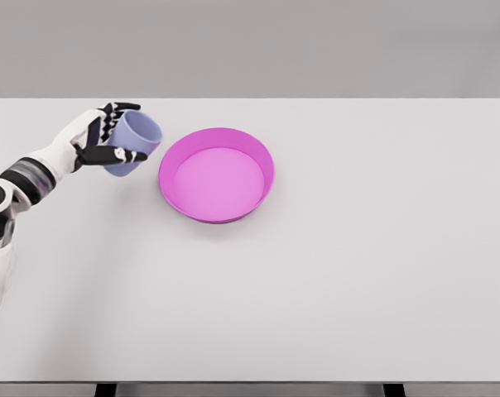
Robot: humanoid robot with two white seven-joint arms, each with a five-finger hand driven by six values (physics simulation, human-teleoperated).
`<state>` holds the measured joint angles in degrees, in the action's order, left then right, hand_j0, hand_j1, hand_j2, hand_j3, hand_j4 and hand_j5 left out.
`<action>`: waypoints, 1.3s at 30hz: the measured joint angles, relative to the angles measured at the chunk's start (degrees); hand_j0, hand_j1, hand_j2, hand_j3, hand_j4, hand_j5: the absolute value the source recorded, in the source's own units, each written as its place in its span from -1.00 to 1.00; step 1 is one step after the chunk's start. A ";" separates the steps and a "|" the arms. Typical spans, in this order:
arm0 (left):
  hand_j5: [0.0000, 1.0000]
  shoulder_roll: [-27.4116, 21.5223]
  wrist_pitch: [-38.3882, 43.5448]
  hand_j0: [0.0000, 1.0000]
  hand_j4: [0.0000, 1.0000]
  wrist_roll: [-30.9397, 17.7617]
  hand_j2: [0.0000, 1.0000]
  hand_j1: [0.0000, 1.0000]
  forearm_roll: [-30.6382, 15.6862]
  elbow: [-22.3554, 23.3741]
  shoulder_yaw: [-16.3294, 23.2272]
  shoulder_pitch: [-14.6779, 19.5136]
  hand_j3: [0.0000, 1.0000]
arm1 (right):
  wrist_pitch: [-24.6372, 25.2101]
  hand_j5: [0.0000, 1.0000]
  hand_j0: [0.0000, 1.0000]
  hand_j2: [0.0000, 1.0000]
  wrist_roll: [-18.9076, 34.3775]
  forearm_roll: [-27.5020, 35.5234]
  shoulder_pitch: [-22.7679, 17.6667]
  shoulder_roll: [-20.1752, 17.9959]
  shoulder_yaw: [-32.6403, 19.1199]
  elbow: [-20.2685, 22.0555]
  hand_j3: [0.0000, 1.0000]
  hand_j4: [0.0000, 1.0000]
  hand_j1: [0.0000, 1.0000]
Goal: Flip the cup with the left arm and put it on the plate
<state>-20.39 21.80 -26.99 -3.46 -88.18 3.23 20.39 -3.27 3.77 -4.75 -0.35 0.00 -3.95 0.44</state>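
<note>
The left hand (101, 136), white with black fingers, is gripping the pale lavender-blue plastic cup (132, 142), fingers curled around its wall. Upper fingers (122, 107) are wrapping over the top side of the cup, and the thumb (117, 155) is pressing along the lower side, so the cup is sitting pinched between them. The cup is lying just right of the palm, its body projecting out of the grip toward the plate. It is tilted, not upright: the open rim is facing up and to the right, with the inside partly showing. Whether the cup's lower edge is touching the table cannot be told from this view.

The white left arm (26, 178) is coming in from the lower left edge, forearm angling up and right to the hand, with a dark band near the wrist.

The round magenta-pink plate with a raised rim (265, 157) is sitting right of the cup, near it but apart, with a strip of bare table between them. The plate is lying flat, holding nothing.

Both are over the light grey rectangular tabletop (358, 273): hand and cup in its far left part, plate left of centre.
</note>
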 measured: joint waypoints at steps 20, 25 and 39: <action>0.45 18.01 0.11 0.45 0.45 0.01 0.45 0.45 -1.49 1.30 -4.36 0.26 0.45 | 0.01 1.00 1.00 1.00 0.00 0.00 0.00 0.00 0.00 0.00 1.00 1.00 1.00; 0.45 19.94 -0.20 0.45 0.45 0.01 0.45 0.45 -1.62 4.75 -5.32 0.26 0.45 | 0.01 1.00 1.00 1.00 0.00 0.00 0.00 0.00 0.00 0.00 1.00 1.00 1.00; 0.45 20.39 -2.57 0.45 0.45 0.01 0.45 0.45 -6.69 11.17 -6.70 1.14 0.45 | 0.00 1.00 1.00 1.00 0.00 0.00 0.00 0.00 0.00 0.00 1.00 1.00 1.00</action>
<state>-0.01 19.23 -26.97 -10.15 -77.00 -3.47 21.53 -3.27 3.77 -4.75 -0.35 0.00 -3.95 0.44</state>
